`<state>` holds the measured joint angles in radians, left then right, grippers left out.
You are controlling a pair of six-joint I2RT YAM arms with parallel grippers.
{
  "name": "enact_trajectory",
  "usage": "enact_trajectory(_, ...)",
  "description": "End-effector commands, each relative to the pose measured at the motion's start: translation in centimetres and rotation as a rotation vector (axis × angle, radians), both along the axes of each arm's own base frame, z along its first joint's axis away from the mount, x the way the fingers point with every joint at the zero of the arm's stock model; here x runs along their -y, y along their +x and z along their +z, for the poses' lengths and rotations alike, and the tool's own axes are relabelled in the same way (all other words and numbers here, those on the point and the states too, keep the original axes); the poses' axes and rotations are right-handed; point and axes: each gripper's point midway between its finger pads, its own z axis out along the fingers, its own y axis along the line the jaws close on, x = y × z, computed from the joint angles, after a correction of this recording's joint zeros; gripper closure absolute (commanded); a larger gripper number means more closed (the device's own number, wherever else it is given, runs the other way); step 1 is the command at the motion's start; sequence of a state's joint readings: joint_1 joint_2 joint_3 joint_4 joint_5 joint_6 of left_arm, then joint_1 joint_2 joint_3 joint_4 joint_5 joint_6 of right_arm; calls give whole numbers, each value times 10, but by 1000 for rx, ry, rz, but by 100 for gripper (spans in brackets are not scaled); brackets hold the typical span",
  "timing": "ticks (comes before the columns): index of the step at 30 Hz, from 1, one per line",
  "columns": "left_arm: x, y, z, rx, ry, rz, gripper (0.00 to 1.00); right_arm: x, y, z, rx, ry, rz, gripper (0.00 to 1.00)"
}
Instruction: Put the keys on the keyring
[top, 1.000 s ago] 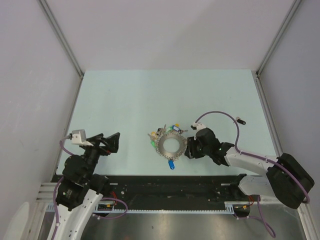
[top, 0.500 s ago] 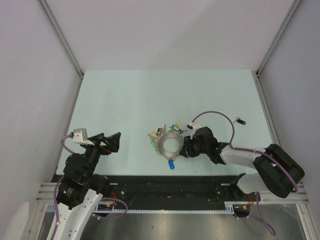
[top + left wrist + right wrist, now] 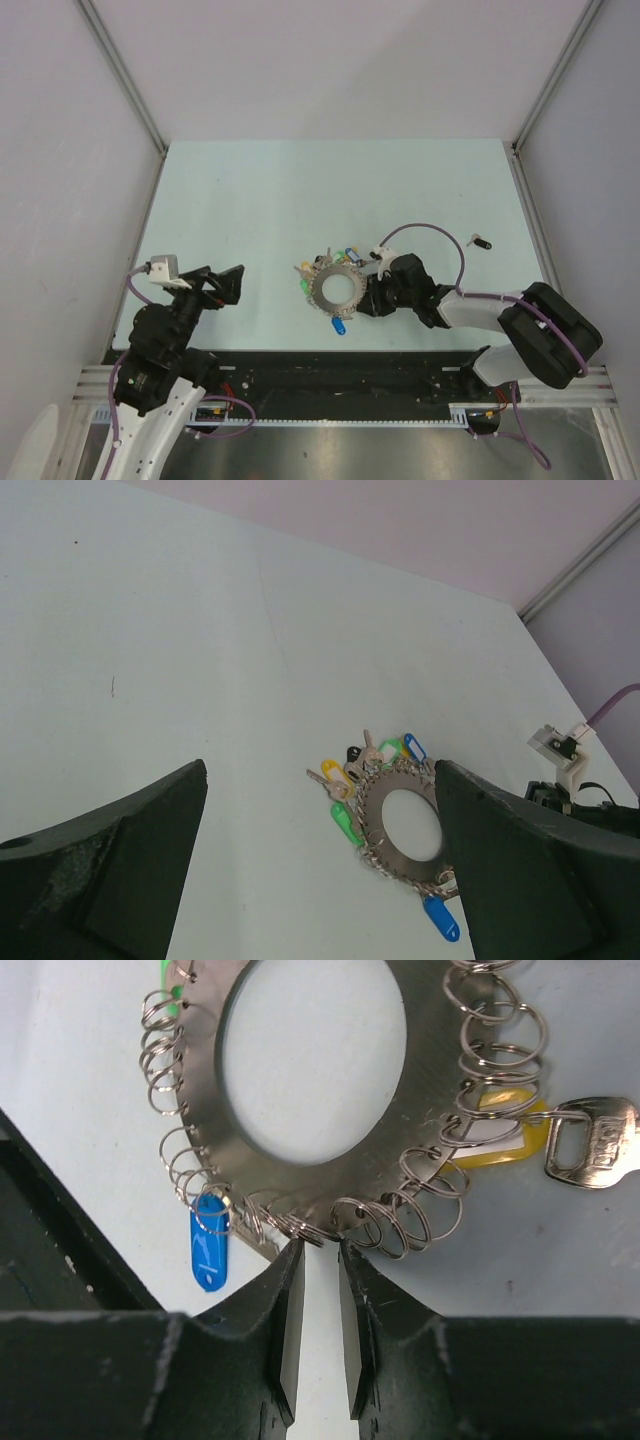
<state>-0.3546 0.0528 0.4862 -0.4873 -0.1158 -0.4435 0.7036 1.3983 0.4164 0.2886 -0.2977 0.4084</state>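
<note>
The keyring [image 3: 322, 290] is a flat grey metal disc with a round hole and a rim of small wire rings, lying mid-table. It also shows in the left wrist view [image 3: 375, 810] and in the right wrist view [image 3: 420, 1080]. Keys with green [image 3: 346, 822], yellow [image 3: 500, 1135] and blue [image 3: 207, 1250] heads hang at its rim. A black key [image 3: 481, 242] lies apart at the right. My right gripper [image 3: 368, 296] is low at the ring's right edge. Its tips [image 3: 320, 1250] stand a narrow gap apart against the rim's small rings. My left gripper [image 3: 225, 285] is wide open and empty, far left of the ring.
A purple cable [image 3: 430, 228] loops over the right arm. Metal frame posts and grey walls close the table's sides and back. The black rail [image 3: 340, 365] runs along the near edge.
The right arm has drawn in to the left, bringing its gripper closer against the ring's edge. The left arm has hardly moved.
</note>
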Motion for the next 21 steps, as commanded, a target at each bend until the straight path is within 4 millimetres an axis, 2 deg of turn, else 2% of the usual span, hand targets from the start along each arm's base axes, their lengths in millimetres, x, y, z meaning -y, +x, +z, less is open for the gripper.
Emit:
enact_trajectory(1,3,2,6,25,3,-16,0,-9,-7,17,46,56,82,75)
enact_trajectory(6,3,2,6,25,3,-16,0,-12,-4,21,78,61,100,75)
enact_trajectory(15,4,3,5,19,5,-21,0,-15,0,13,85,36,120,74)
enact_trajectory(19,4,3,4,19,5,-19,0,-11,8,16,119,13,72,65)
enact_trajectory(20,3,3,5,22,4,-18,0,-7,13,18,140,-1,45,62)
enact_trajectory(21,4,3,5,19,5,-19,0,-7,16,29,172,11,35,55)
